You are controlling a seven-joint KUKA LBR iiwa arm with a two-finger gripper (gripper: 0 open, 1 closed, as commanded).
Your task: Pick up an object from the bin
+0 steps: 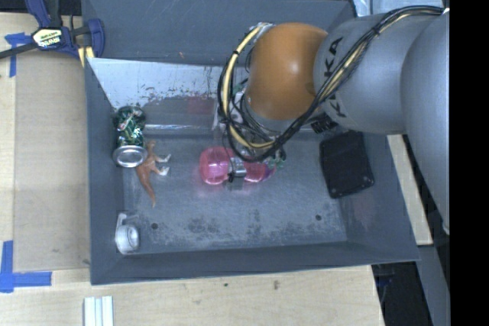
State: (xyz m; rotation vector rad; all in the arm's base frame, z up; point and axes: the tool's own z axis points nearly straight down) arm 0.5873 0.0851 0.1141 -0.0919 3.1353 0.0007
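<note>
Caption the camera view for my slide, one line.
The gripper low over a pink translucent object in the grey bin; crushed green can at left.

The bin [290,219] was grey. The can [128,132] was green with pale markings, the toy figure [150,168] orange, the plastic thing [214,166] see-through pink, the block [346,163] black.

We were looking at a robot lab. An arm [382,80], strung with cables [226,84], reached into a grey metal bin [229,27].
</note>
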